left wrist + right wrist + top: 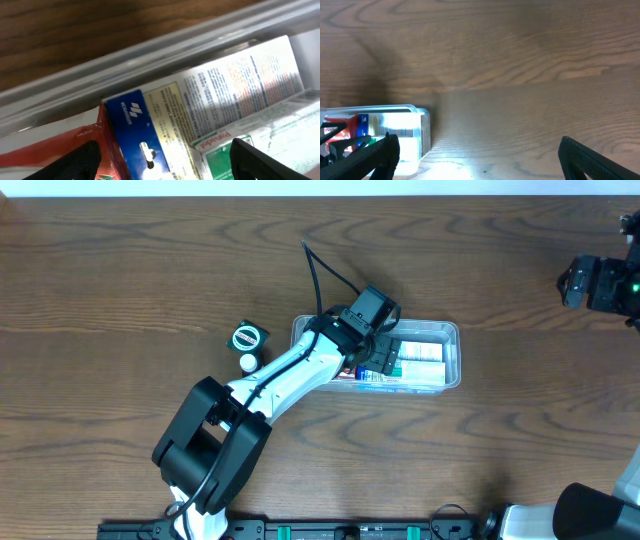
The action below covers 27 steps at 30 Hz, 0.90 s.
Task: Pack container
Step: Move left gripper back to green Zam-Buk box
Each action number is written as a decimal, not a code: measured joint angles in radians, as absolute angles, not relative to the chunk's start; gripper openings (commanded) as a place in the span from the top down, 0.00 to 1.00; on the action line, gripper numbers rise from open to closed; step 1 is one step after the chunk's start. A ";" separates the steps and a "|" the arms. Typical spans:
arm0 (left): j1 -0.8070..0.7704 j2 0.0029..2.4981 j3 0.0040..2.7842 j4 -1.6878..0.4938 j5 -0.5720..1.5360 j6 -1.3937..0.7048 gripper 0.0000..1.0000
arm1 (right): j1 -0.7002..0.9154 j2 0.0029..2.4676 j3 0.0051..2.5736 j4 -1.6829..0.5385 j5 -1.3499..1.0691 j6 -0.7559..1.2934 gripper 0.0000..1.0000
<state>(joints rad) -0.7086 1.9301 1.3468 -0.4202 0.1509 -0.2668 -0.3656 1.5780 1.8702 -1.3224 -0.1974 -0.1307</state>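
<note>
Standing open, left jaws and right jaws hold nothing; container [457,355] looks light, flexible, slippery: pinch its rim.

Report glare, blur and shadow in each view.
Overhead: sharp, evenly lit, slight sheen on the container rim. Left wrist: the container's wall is smeared out of focus, the blue box print readable. Right wrist: glare whitens the container's contents; a soft shadow darkens the table at left.

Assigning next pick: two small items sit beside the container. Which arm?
Left. The left gripper is open in the container, close to the ringed disc and white piece; the right gripper is open over bare table, farther off.
</note>
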 measured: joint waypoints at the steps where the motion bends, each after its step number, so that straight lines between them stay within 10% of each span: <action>1: -0.709 1.930 1.347 -0.422 0.157 -0.262 0.17 | -0.366 1.578 1.870 -1.322 -0.197 -0.131 0.01; 17: -0.683 1.497 1.369 -0.640 0.090 -0.257 0.17 | -0.366 1.578 1.870 -1.323 -0.197 -0.131 0.01; 27: -0.311 1.401 1.378 -0.718 -0.093 -0.246 0.17 | -0.366 1.578 1.870 -1.323 -0.197 -0.131 0.01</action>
<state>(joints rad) -0.3111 1.4014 1.3777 -0.7177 -0.0925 -0.2462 -0.3656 1.5780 1.8702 -1.3228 -0.1974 -0.1307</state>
